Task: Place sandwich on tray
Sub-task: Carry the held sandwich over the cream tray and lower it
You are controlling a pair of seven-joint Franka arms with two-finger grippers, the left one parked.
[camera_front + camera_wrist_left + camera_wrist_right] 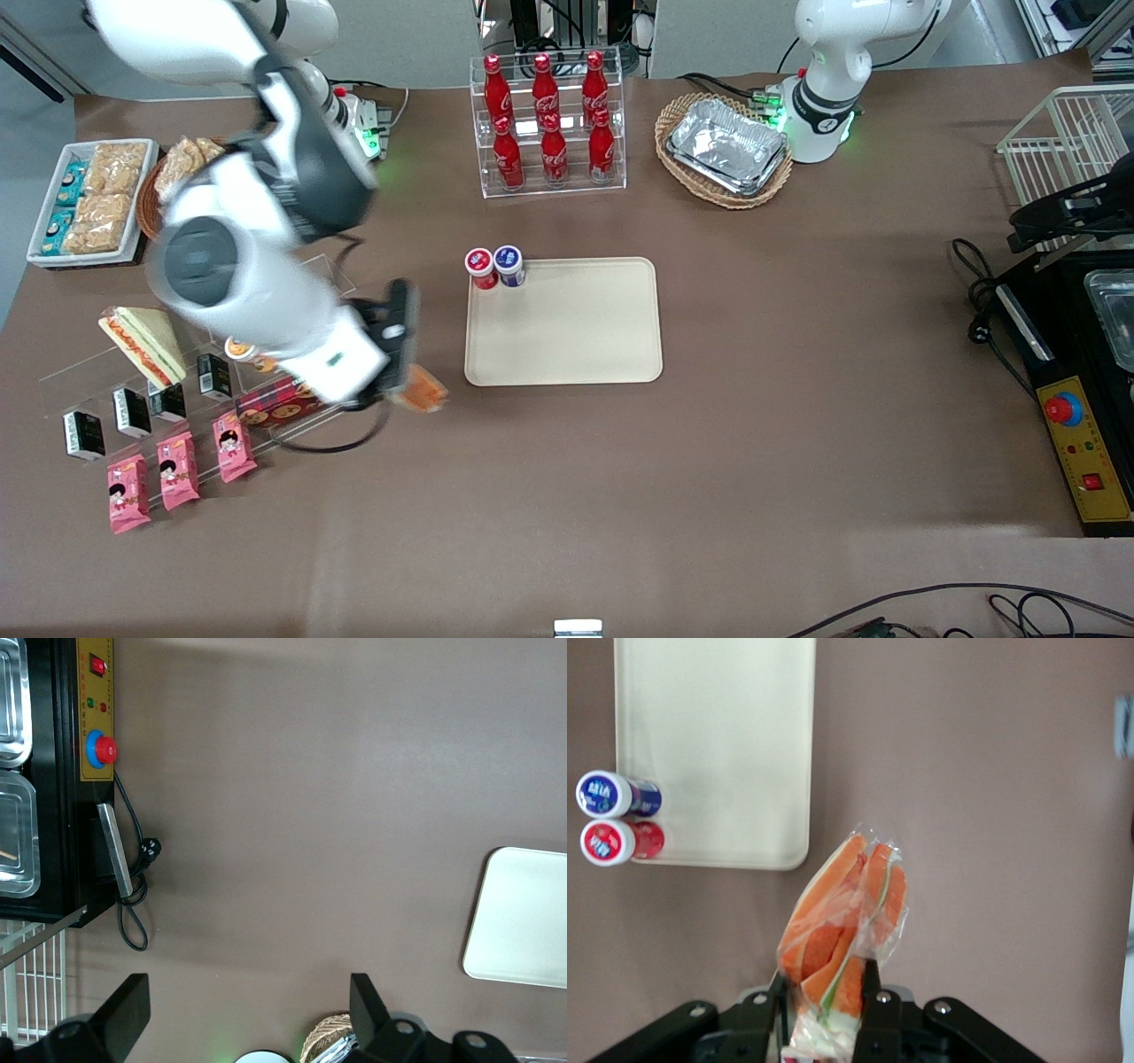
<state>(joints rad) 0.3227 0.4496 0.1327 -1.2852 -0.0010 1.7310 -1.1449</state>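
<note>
The claw (pixel 824 992) is squeezing the sandwich (pixel 843 930) and holds it up over the bench (pixel 709 461), near the tray (pixel 567 328). Next it should go over the tray and let go.

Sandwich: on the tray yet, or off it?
Off. The gripper holds the sandwich above bare table, toward the working arm's end from the tray.

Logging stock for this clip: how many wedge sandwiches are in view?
2. One sandwich is held in the gripper above the table beside the tray; the other sandwich rests on the clear rack. More may be hidden.
</note>
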